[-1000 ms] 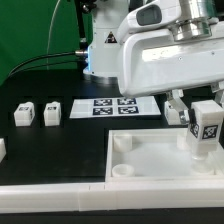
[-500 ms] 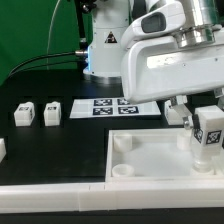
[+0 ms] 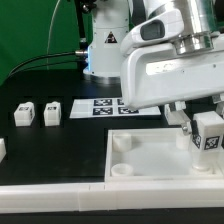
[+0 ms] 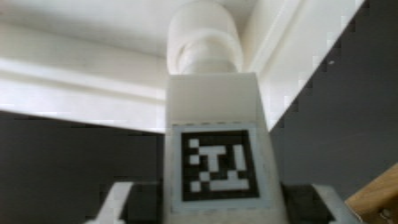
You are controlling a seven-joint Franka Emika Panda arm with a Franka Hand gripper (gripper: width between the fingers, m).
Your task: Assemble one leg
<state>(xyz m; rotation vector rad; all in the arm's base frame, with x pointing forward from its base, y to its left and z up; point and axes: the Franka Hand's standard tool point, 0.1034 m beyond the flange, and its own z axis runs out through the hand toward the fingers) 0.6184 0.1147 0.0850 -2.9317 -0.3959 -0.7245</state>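
Note:
My gripper (image 3: 205,132) is shut on a white leg (image 3: 208,133) with a black-and-white tag on its face. It holds the leg upright over the far right part of the large white tabletop (image 3: 150,160), at the exterior view's right. In the wrist view the leg (image 4: 217,130) fills the middle, clamped between my fingers (image 4: 134,200), its round tip pointing at the tabletop's corner socket. Two more legs (image 3: 23,114) (image 3: 52,112) stand on the black table at the exterior view's left. Another leg (image 3: 2,149) shows at the left edge.
The marker board (image 3: 112,106) lies flat behind the tabletop. A round corner socket (image 3: 123,143) shows in the tabletop's far left corner, another (image 3: 121,171) in its near left corner. A white rail (image 3: 60,197) runs along the table's front edge. The robot base (image 3: 105,45) stands behind.
My gripper has moved a little down with the leg in it. The other parts have not moved.

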